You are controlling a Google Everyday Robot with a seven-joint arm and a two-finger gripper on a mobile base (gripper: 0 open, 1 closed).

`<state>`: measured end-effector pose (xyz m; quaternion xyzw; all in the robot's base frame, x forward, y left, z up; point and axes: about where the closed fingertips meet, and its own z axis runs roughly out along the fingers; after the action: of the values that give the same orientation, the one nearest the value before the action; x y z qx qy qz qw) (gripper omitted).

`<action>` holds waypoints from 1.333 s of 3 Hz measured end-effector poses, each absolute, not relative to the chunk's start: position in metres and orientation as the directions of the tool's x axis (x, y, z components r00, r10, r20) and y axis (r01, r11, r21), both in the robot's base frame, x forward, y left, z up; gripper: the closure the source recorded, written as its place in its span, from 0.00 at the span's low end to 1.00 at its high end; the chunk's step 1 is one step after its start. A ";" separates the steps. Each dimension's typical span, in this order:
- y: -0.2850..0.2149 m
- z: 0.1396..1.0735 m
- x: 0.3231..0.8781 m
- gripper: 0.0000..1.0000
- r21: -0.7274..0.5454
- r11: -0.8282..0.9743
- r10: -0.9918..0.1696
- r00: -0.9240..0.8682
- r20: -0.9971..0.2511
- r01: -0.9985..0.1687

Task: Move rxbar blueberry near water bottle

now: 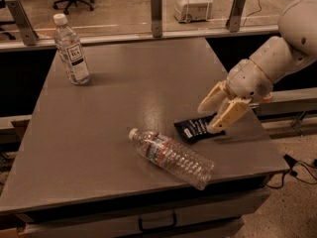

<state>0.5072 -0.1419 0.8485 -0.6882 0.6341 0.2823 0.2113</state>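
Observation:
The rxbar blueberry (194, 129) is a small dark wrapper with white lettering, lying flat on the grey table (124, 98) right of centre. The water bottle (171, 156), clear and ribbed with a white cap and a red-and-blue label band, lies on its side just in front and to the left of the bar, a small gap apart. My gripper (208, 119) hangs over the bar's right end with its cream fingers (227, 117) spread open; the lower fingertip is at the bar's right edge.
A second, smoother bottle (72, 51) with a white-and-black label stands upright at the table's far left. Metal posts (156, 7) line the far edge. The table's right edge and front edge are close to the bar and the lying bottle.

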 end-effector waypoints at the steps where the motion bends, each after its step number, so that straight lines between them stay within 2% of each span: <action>1: -0.146 0.848 0.513 0.00 0.061 -0.103 -0.766 0.040 -0.642 -0.993; 2: -0.164 0.857 0.532 0.00 0.020 -0.040 -0.784 0.019 -0.620 -0.999; 3: -0.210 0.898 0.562 0.00 -0.096 0.129 -0.765 -0.037 -0.643 -0.987; 4: -0.263 0.985 0.583 0.00 -0.325 0.291 -0.763 -0.013 -0.647 -0.900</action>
<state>0.5833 -0.2633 0.9854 -0.5887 0.7060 0.0894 0.3834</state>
